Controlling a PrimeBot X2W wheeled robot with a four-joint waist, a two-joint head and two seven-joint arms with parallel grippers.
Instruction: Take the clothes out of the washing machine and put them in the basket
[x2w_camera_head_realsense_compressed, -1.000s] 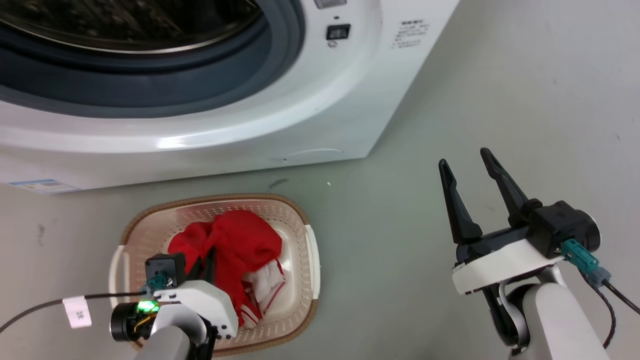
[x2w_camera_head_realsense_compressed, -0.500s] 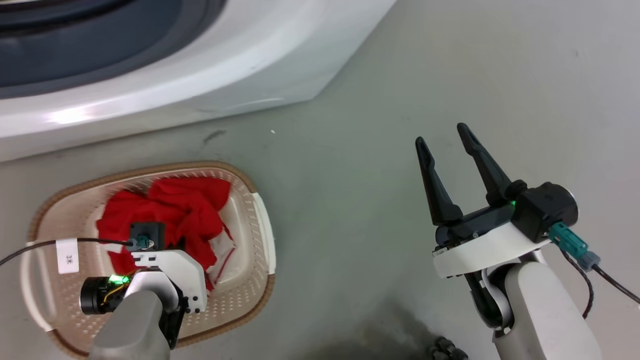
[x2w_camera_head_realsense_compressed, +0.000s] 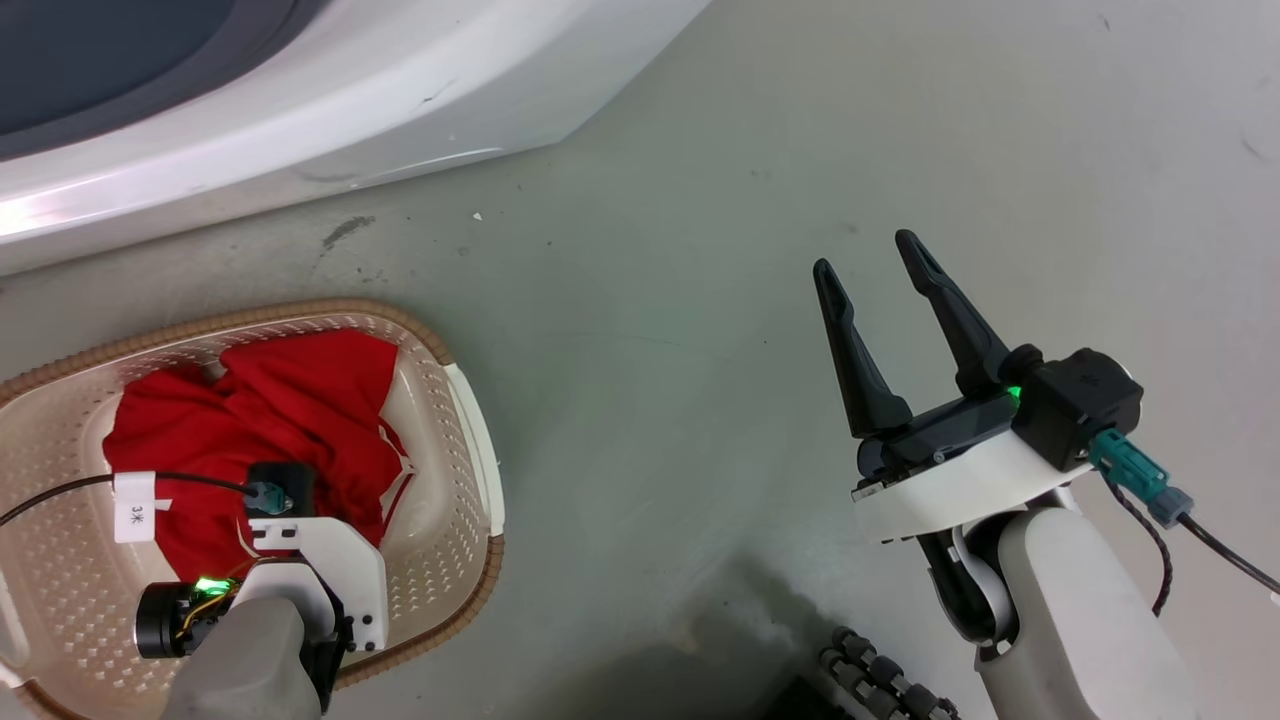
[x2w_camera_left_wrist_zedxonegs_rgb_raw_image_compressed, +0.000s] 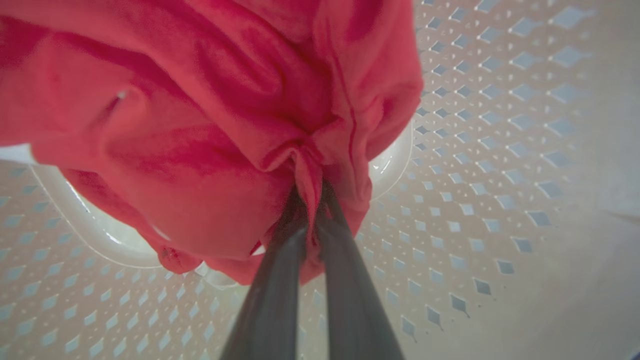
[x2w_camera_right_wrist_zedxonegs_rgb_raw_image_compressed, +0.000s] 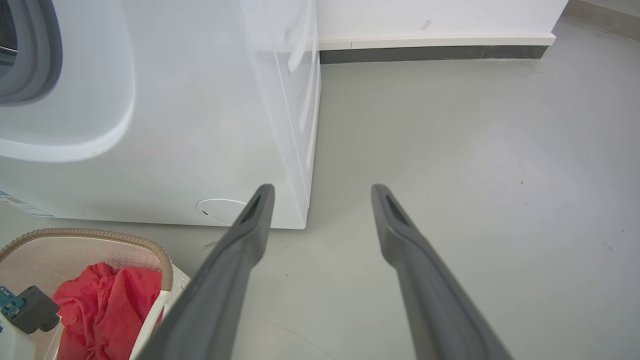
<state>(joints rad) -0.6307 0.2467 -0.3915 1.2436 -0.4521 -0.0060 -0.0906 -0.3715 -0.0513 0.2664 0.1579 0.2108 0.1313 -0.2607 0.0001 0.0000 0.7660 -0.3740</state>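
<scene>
Pinching a fold of the soft bright red fabric clothes (x2w_camera_head_realsense_compressed: 250, 420), the left hand (x2w_camera_left_wrist_zedxonegs_rgb_raw_image_compressed: 312, 195) points down into the low cream perforated plastic basket (x2w_camera_head_realsense_compressed: 440, 520) where they lie, while the right hand (x2w_camera_head_realsense_compressed: 863, 251), fingers apart, hovers well apart over the grey floor (x2w_camera_head_realsense_compressed: 650, 350).

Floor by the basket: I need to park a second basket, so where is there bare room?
The floor is bare between the basket's right rim and the right hand, and on past the washing machine's corner to the skirting. Crowded: the basket itself, where the left hand grips the clothes, and the narrow strip between basket and washing machine.
</scene>
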